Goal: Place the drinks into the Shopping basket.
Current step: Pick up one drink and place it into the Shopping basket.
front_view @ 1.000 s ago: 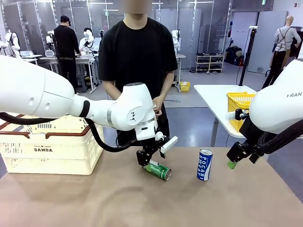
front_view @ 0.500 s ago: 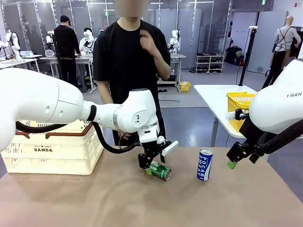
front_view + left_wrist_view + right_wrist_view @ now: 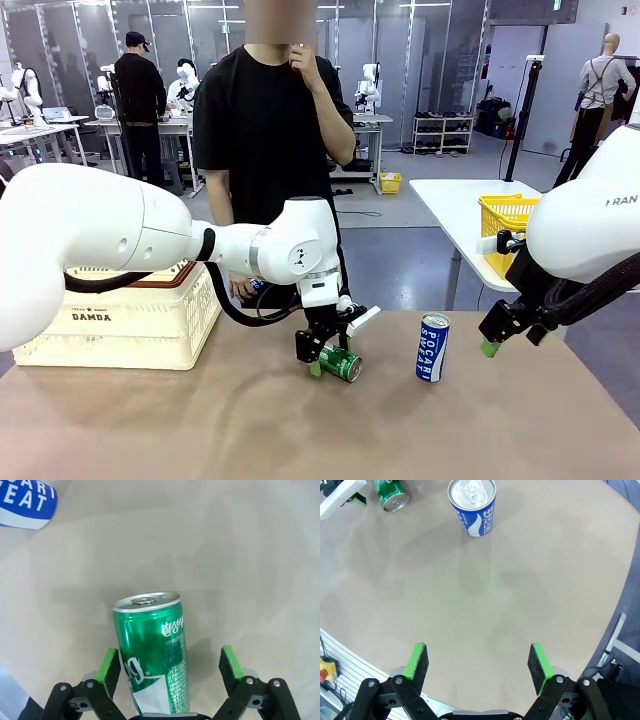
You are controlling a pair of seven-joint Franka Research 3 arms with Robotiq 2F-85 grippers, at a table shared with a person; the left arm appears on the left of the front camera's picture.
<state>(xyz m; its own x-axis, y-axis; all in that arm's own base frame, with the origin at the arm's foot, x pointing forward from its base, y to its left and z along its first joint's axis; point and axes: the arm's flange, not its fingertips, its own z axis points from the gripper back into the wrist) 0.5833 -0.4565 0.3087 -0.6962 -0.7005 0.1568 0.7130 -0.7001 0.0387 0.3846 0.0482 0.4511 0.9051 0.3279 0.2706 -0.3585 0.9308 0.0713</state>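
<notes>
a matte beige-brown tabletop (image 3: pixel 200 430) spreads across the near ground. a green metal can (image 3: pixel 340 364) lies on its side near the middle. the left gripper (image 3: pixel 325 355) straddles it, jaws spread wide — one green pad just beside the can, the other apart, nothing gripped. a blue-and-white metal can (image 3: pixel 432 347) stands upright to its right. the right gripper (image 3: pixel 495 340) hangs wide open and empty over the table's right side. the cream slotted plastic basket with brown rim (image 3: pixel 120 320) sits at the left edge. behind — a person in black (image 3: pixel 270 130), grey floor (image 3: pixel 410 265), a white side table (image 3: pixel 445 195) bearing a yellow mesh basket (image 3: pixel 505 215).
</notes>
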